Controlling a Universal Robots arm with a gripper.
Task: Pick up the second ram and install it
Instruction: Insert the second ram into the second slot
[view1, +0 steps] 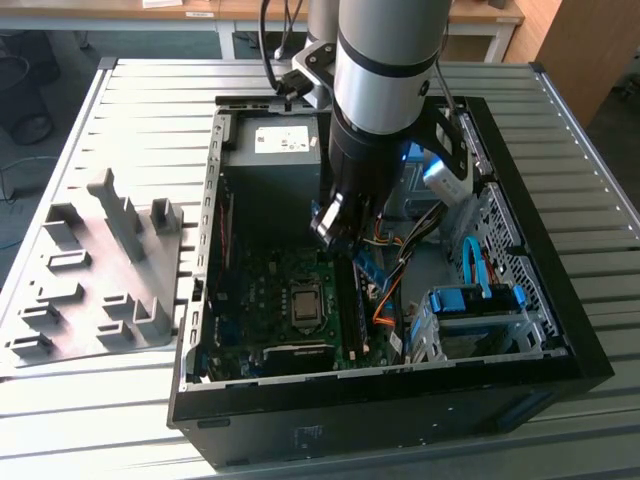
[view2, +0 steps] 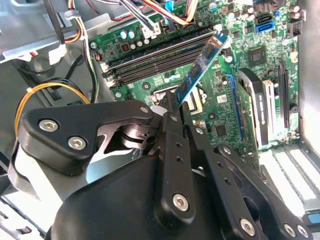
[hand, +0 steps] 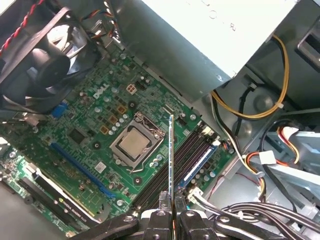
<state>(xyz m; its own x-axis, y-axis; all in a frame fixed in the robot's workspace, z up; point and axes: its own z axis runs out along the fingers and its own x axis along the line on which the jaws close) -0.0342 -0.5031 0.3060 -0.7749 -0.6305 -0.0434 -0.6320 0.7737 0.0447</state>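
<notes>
Ribbed metal counter (view1: 150, 90), desks (view1: 480, 15) behind, carries an open computer case (view1: 590, 360); gripper (hand: 171, 214) clamps the second ram (hand: 171, 155) by one end above the motherboard (hand: 95, 125); its long axis juts outward, askew to the sockets (hand: 192, 145).

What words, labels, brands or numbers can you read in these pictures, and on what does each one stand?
No text reads clearly enough to quote.
Power supply: white label, print too small to read.
Motherboard: white brand mark and tiny component codes, too small to quote reliably.
The second ram, clamped between the jaws: label print blurred.
Computer case: faint mark on the front wall, unreadable.
</notes>
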